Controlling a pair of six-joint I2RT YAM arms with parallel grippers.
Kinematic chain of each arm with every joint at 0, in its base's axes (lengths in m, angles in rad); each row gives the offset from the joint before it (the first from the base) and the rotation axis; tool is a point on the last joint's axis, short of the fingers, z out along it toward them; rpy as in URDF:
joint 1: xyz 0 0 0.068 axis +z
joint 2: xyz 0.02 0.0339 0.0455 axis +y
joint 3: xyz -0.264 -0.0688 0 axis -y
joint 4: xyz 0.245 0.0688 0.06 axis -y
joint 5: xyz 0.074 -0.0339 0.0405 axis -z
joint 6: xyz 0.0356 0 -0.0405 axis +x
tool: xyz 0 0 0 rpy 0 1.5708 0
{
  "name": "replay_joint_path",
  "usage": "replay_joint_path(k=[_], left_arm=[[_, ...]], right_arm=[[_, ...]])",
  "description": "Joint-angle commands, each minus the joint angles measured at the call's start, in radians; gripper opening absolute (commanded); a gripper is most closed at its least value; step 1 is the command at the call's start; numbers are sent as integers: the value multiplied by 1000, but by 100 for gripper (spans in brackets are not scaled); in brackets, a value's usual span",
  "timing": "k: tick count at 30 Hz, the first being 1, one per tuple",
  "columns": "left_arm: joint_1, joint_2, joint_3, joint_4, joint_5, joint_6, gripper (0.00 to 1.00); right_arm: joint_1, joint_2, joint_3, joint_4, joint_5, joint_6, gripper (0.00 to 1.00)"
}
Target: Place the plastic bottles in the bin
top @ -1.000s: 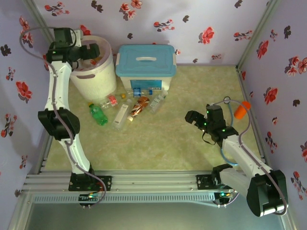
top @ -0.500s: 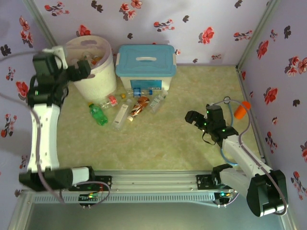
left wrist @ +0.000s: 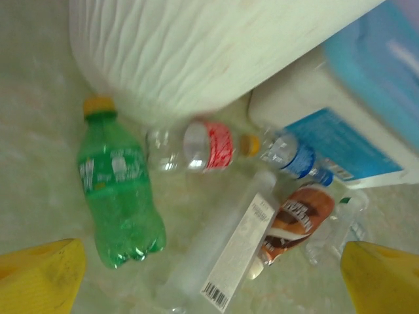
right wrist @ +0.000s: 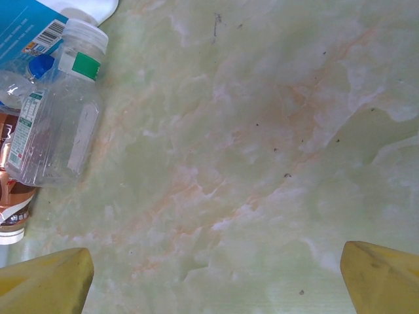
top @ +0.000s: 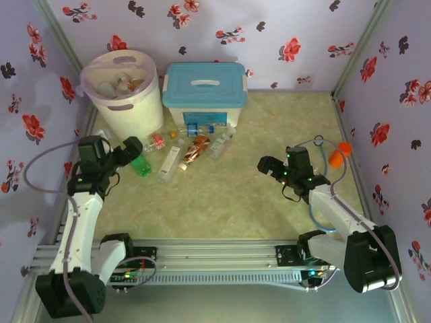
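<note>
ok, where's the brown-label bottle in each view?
Top external: the brown-label bottle lies in the pile in front of the box, left of centre.
Left wrist: lower right of centre, beside the long clear bottle.
Right wrist: at the left edge, mostly cut off, next to the white-capped clear bottle.
Shared landmark: the blue-lidded box, just behind the pile.

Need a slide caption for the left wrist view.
Open left tool over a green bottle and a red-label bottle lying by the bin.
</note>
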Motion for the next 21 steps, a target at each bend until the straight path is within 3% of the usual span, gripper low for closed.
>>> replay_joint_path(k=[1,7,21], left_arm=[[5,33,-72,170,50,-106,100],[23,165,-198,338,19,-138,100],[28,429,-295,587,-16,-140,100]], right_arm=[[-7,-20,-3,24,-5,-2,97],[-8,-59,-4,-21,29,-24,98],[-9,-7,11,4,4,-2,98]])
